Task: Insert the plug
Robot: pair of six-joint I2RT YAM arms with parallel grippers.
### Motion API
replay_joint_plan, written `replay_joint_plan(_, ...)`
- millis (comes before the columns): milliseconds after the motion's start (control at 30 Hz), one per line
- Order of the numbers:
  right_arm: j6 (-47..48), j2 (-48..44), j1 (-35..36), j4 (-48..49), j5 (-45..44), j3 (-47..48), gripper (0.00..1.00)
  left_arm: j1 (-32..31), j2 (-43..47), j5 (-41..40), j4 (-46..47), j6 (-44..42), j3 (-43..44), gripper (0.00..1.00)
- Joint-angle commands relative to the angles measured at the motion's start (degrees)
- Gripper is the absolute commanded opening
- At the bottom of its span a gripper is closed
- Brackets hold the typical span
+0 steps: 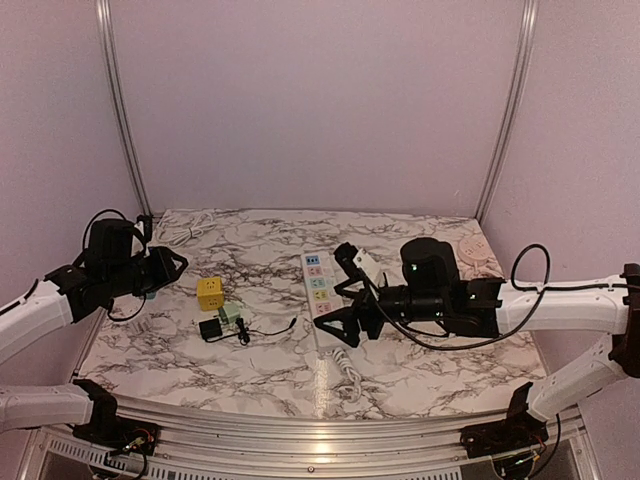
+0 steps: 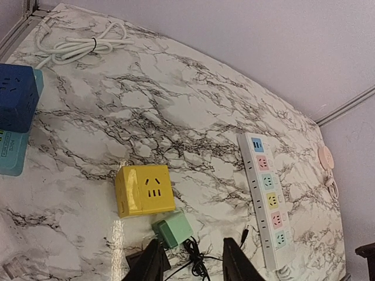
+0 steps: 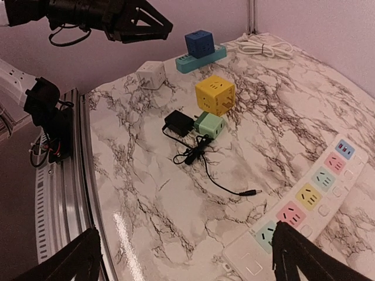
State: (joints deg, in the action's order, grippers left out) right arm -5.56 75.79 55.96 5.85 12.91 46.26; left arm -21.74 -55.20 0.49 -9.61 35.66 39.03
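the black plug adapter [image 3: 179,123] is seen lying on the marble table [image 1: 430,370], touching the small green socket cube [image 3: 210,124] at that cube's 9 o'clock in the right wrist view; whether it is seated in the cube cannot be told. its thin cable [image 3: 199,153] is bunched beside it, and the barrel end [image 3: 255,192] lies free on the table, just short of the white power strip [image 3: 310,196]. in the top view, the adapter is found at 6 o'clock of the yellow socket cube [image 1: 210,292], with the power strip at that cube's 3 o'clock.

the left pincer [image 2: 193,263] is held above the table at 9 o'clock of the yellow cube in the top view; its fingers are parted moderately and nothing is gripped. the right pincer [image 3: 187,263] is spread wide over the near part of the power strip, and nothing is held in it. a blue socket cube [image 3: 198,42] is seen resting on a teal strip [image 3: 202,58] at the far left of the table.
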Motion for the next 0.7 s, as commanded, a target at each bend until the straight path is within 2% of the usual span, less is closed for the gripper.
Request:
replay_joint_plan(0,4.2,1.5,0.4,-0.9,4.4,6.5,0.98,-0.6,2.2,-4.7,-1.1,-1.7,0.6,0.37)
replay_joint_plan(133,8.3,1.8,2.0,-7.6,3.0,11.6,0.98,-0.6,3.2,-11.5,-4.0,-0.7,1.9,0.53)
replay_joint_plan(267,7.3,1.5,2.0,-2.8,3.5,9.4,0.98,-0.5,3.9,-15.3,-8.5,0.1,-0.1,0.68)
replay_joint_plan(433,5.8,4.3,2.2,0.0,5.4,7.6,0.99,0.0,5.7,-22.1,-16.7,3.9,-2.6,0.97)
replay_joint_plan(667,5.8,3.0,2.3,-1.1,5.2,5.9,0.99,3.7,6.3,-20.3,-16.8,8.7,-6.8,0.99)
